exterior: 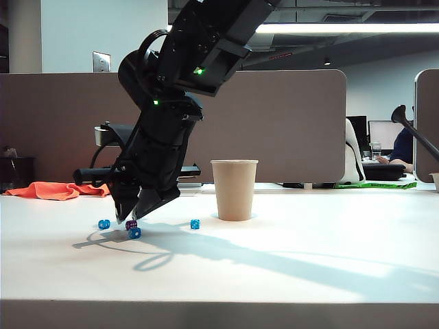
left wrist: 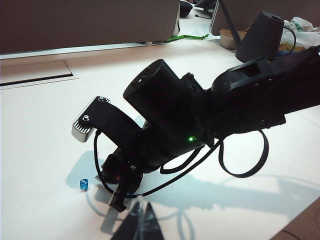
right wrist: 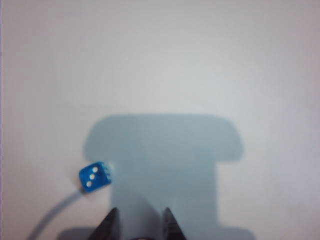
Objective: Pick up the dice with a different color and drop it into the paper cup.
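The right gripper [exterior: 136,214] is down at the white table [exterior: 288,267], fingers pointing at the surface and reaching across to the left half of the exterior view. Its jaws stand a little apart. The purple die [exterior: 131,224] sits right at the fingertips, seemingly between them, but from this side I can't tell if the tips actually pinch it or just bracket it. In the right wrist view the two dark fingertips [right wrist: 111,226] show a gap with bare table in it and only a sliver of the purple die at the bottom edge, so the grip is unclear.

One blue die [exterior: 134,233] lies touching or just beside the purple one, slightly nearer the camera. A second blue die [exterior: 104,224] is just to the left of the gripper, a third blue die [exterior: 195,224] to its right, between gripper and cup. The right wrist camera catches one blue die [right wrist: 95,177] with three white pips showing, near the tips.

The paper cup [exterior: 234,190] stands upright on the table, right of the dice group, well apart from the gripper.

The left gripper [left wrist: 141,223] shows only as dark tips at the frame edge in the left wrist view, close together; it hangs off the table, looking across at the right arm [left wrist: 200,120] and one blue die [left wrist: 84,184]. An orange cloth [exterior: 58,190] lies at the table's far left.
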Controlling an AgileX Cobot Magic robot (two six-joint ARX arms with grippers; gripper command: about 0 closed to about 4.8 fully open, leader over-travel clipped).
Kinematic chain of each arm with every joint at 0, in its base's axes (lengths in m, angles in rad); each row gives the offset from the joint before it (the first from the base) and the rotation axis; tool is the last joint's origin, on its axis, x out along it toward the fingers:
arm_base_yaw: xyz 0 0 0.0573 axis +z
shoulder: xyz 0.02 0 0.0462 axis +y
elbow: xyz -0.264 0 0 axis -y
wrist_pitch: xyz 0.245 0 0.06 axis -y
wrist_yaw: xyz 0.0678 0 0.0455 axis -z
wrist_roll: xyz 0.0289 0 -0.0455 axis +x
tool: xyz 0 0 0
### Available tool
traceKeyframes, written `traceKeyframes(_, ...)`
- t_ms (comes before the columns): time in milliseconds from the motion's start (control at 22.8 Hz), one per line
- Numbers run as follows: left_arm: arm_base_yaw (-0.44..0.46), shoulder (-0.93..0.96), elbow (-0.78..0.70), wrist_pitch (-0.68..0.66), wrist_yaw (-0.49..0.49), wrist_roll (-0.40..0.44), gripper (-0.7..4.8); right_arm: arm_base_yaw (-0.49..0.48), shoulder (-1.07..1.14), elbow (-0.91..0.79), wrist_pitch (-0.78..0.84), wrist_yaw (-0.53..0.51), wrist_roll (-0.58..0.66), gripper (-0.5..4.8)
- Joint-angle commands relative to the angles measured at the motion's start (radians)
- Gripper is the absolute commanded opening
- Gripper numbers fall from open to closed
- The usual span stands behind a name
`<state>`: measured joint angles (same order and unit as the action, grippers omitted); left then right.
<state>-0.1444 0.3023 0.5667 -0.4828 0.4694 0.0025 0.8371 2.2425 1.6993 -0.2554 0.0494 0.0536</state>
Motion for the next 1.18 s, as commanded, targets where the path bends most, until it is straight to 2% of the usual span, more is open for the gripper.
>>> traceKeyframes(44,-0.001,-0.001,0.005,0.013,0.006,-0.003,-0.06,0.002,-0.003,0.005,-0.001,0.000,-0.002,1.98)
traceKeyframes(1184,-0.001,-0.001,0.005,0.013,0.007,-0.004,-0.06,0.002,-0.003,0.005,0.024,0.000,-0.002,1.98)
